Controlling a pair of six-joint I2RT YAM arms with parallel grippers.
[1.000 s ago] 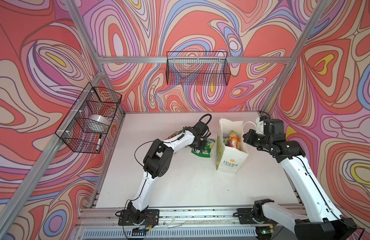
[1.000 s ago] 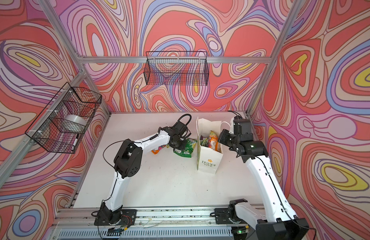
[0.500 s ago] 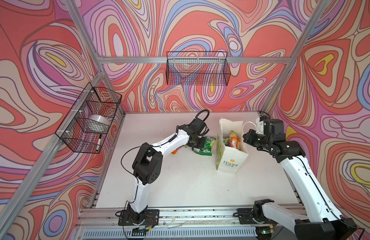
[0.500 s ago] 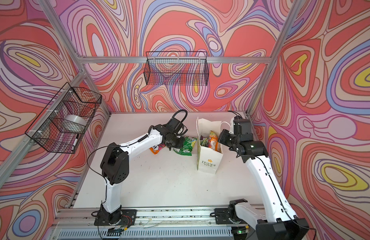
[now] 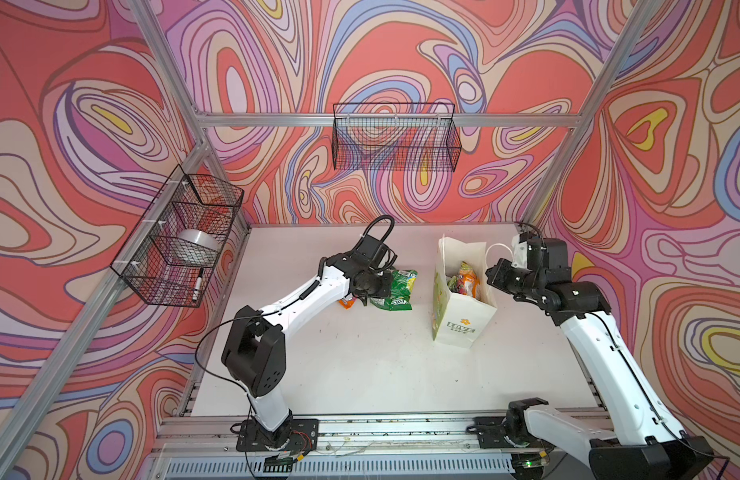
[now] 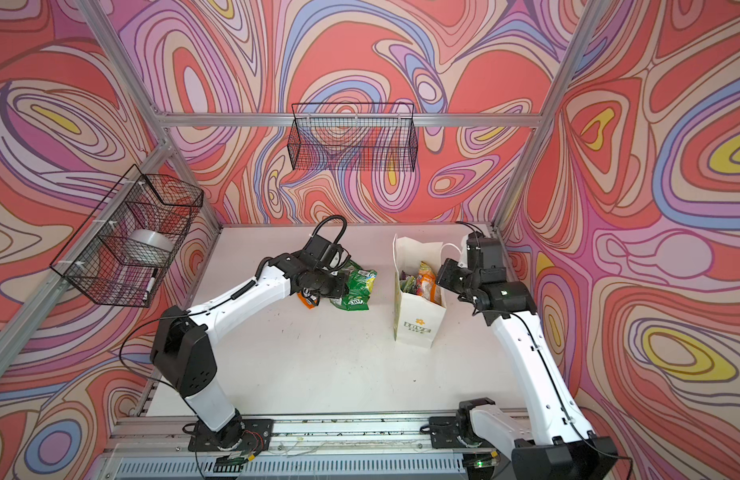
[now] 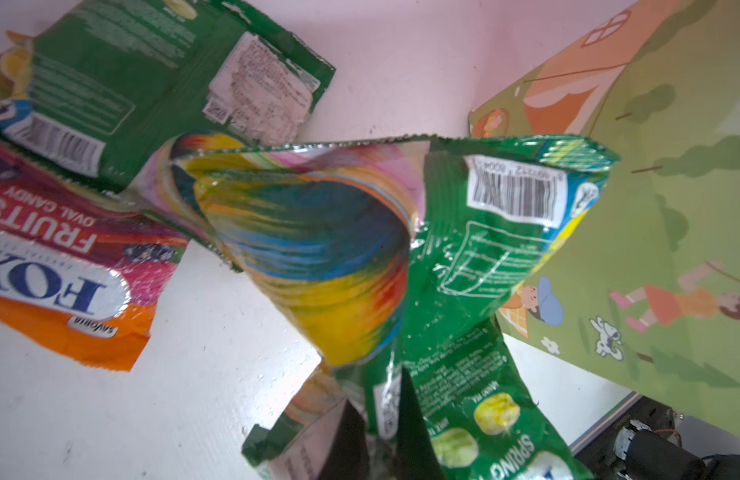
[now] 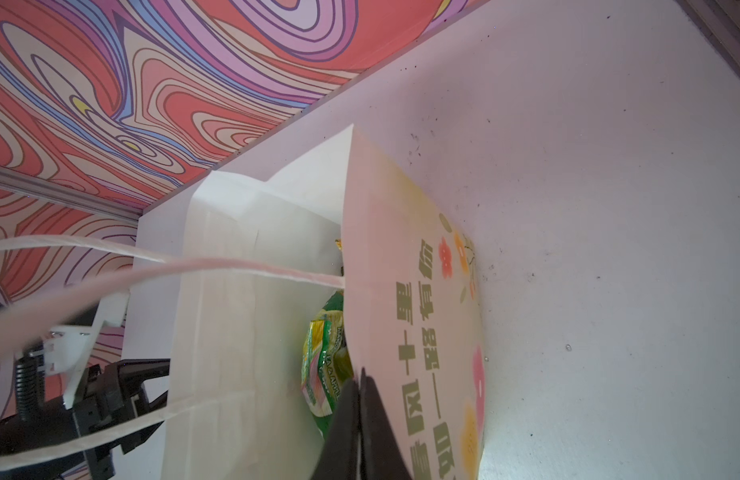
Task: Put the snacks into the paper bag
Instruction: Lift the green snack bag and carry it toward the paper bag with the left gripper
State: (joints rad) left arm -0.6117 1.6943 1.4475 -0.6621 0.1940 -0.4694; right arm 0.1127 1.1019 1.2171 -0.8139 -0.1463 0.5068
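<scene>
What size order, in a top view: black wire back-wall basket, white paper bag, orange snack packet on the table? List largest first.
1. black wire back-wall basket
2. white paper bag
3. orange snack packet, partly hidden

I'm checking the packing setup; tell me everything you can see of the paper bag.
The paper bag is white paper with a green LOVE LIFE print, a yellow flower and an illustrated green side. It stands upright and open on the table, with white cord handles at its top and snacks showing inside. The right hand is shut on its upper wall.
</scene>
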